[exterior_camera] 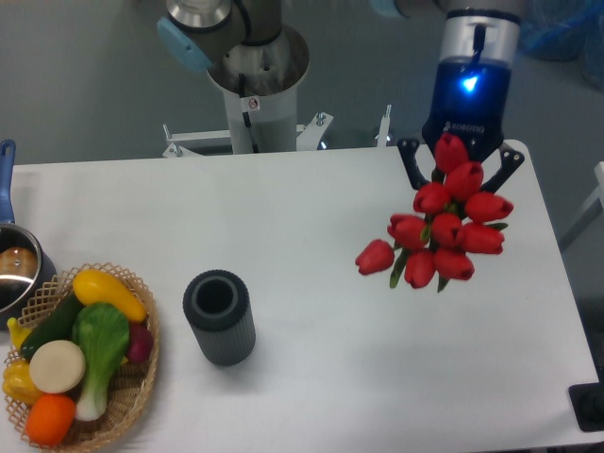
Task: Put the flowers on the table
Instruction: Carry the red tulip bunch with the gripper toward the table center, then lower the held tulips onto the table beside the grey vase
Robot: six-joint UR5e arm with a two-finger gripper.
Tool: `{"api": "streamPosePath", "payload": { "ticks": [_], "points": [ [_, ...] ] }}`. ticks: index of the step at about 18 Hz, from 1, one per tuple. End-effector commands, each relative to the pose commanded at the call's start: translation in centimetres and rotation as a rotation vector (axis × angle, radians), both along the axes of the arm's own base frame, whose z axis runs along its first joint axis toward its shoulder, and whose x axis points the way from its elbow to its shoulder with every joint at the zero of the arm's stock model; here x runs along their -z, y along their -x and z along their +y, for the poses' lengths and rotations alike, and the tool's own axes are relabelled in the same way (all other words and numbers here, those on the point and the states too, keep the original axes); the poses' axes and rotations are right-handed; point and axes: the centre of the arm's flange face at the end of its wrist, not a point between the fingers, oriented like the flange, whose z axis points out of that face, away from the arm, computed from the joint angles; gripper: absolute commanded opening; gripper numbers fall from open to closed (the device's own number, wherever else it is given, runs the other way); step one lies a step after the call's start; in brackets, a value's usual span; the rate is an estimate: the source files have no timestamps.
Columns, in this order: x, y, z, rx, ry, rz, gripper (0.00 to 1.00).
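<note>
White and smooth, the table fills most of what we see, with grey floor behind it. Our gripper hangs over the far right part of the tabletop, its dark fingers standing on either side of the flowers; the red buds hide the contact, so we cannot tell whether the fingers press the stems. We see the tulip bunch fanned out below the gripper, near the right edge. A dark ribbed vase stands left of centre, well apart. A wicker basket of vegetables sits at the left edge, beside a pot.
</note>
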Motion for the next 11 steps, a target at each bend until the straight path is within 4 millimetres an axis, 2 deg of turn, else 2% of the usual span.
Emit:
{"api": "streamPosePath", "payload": {
  "ticks": [2, 6, 8, 11],
  "points": [
    [2.6, -0.6, 1.2, -0.023, 0.122, 0.018, 0.28],
    [8.2, -2.4, 2.8, 0.046, 0.369, 0.072, 0.28],
    [10.6, -2.8, 3.1, 0.064, 0.425, 0.059, 0.28],
    [13.7, -2.3, 3.9, 0.093, 0.462, 0.025, 0.28]
  ]
}}
